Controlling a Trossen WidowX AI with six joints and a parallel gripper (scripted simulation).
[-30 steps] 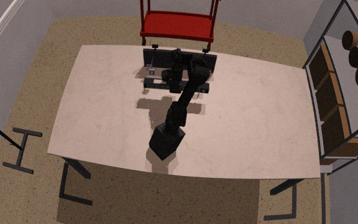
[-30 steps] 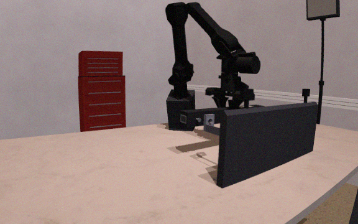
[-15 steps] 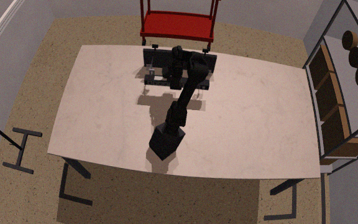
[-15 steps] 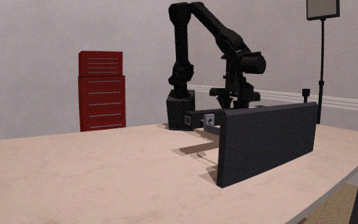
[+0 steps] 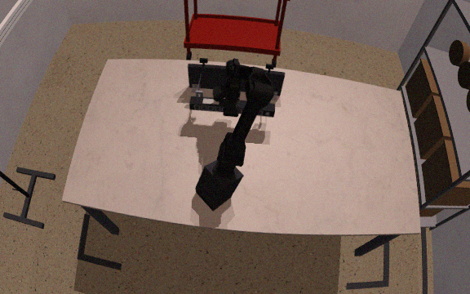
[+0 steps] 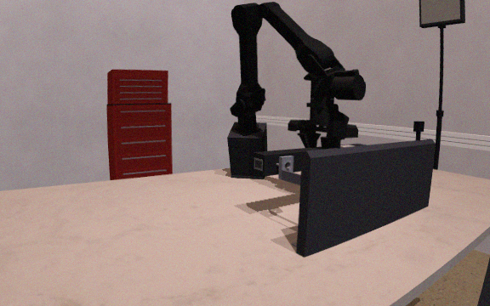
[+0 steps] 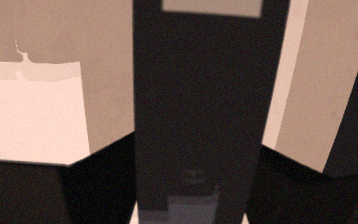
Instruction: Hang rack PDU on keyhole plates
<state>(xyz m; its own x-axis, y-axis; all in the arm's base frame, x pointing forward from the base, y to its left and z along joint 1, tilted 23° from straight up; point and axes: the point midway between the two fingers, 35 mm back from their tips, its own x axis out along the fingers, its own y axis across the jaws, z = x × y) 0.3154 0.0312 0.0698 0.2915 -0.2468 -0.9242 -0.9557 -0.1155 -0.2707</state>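
Note:
The rack PDU (image 5: 207, 107) (image 6: 270, 158) (image 7: 205, 100) is a long dark bar, held level above the table just in front of the dark upright back panel (image 5: 202, 75) (image 6: 364, 191). My gripper (image 5: 231, 104) (image 6: 319, 142) (image 7: 189, 137) points down and is shut on the PDU near its middle. One grey keyhole plate (image 6: 286, 163) shows at the PDU's near end in the exterior view. The other plate is hidden behind the panel. I cannot tell whether the back buttons sit in the slots.
The arm's base (image 5: 219, 185) (image 6: 247, 149) stands near one long edge of the table. A red cart (image 5: 232, 33) stands behind the table, a red tool chest (image 6: 139, 123) by the wall, a shelf rack (image 5: 443, 122) at the right, and a lamp stand (image 6: 441, 64) behind the panel.

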